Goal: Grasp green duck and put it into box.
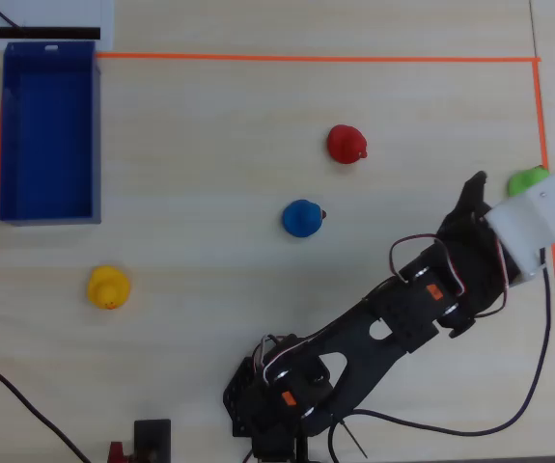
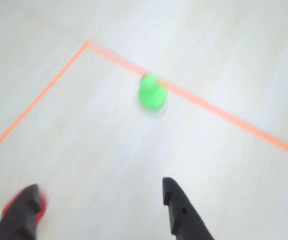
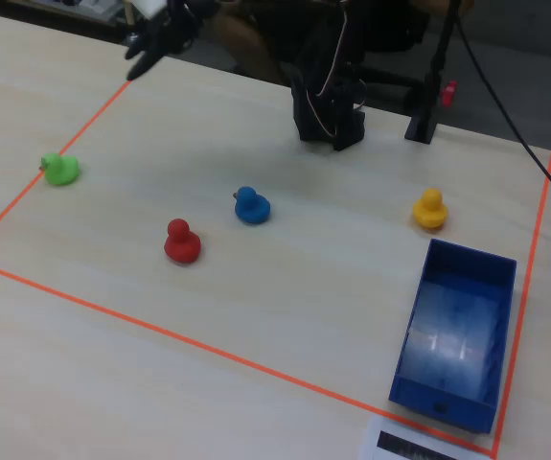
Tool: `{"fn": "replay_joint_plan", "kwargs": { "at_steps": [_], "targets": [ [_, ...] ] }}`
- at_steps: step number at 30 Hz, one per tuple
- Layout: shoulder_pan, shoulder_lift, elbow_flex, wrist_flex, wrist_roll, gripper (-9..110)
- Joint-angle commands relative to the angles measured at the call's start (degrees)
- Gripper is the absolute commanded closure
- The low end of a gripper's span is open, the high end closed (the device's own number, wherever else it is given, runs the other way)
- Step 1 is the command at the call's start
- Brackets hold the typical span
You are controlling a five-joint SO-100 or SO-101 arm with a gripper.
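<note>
Overhead view: the duck (image 1: 526, 179) sits at the right edge of the marked area, touching the orange tape (image 1: 542, 116), and the white wrist housing hides part of it. The gripper (image 1: 472, 188) is just beside it, on its left. The box (image 1: 47, 135) is far away, in the top left corner, and it is empty. How wide the fingers stand is hard to tell from above.

Wrist view: the picture is blurred. The duck (image 2: 152, 94) stands on the table against the tape (image 2: 224, 114), ahead of the gripper (image 2: 101, 197). The two fingers are spread wide, with only bare table between them, so nothing is held.

Fixed view: the duck (image 3: 60, 170) stands upright at the left, on the tape line (image 3: 50, 163), and the gripper (image 3: 146, 53) hangs above the table, well apart from it. The box (image 3: 457, 331) is at the lower right.

I judge the duck to be light, hollow and a little soft, with a smooth, rounded skin that may slip or roll. The best hold is probably low on the body, on its two sides, not on the small head.
</note>
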Motion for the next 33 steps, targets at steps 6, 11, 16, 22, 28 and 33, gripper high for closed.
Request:
{"fn": "replay_joint_plan", "kwargs": {
  "at_steps": [6, 11, 16, 22, 28, 33],
  "targets": [
    [4.75, -17.75, -12.39, -12.48, 0.09, 61],
    [5.1, -25.22, -15.03, -20.57, -0.35, 61],
    [4.22, -32.7, -19.34, -26.37, -1.85, 61],
    [2.46, -41.13, -26.63, -32.87, -3.52, 60],
    [2.46, -47.29, -29.71, -37.0, -7.21, 60],
    [2.64, -53.88, -30.41, -39.2, -10.81, 60]
  ]
}}
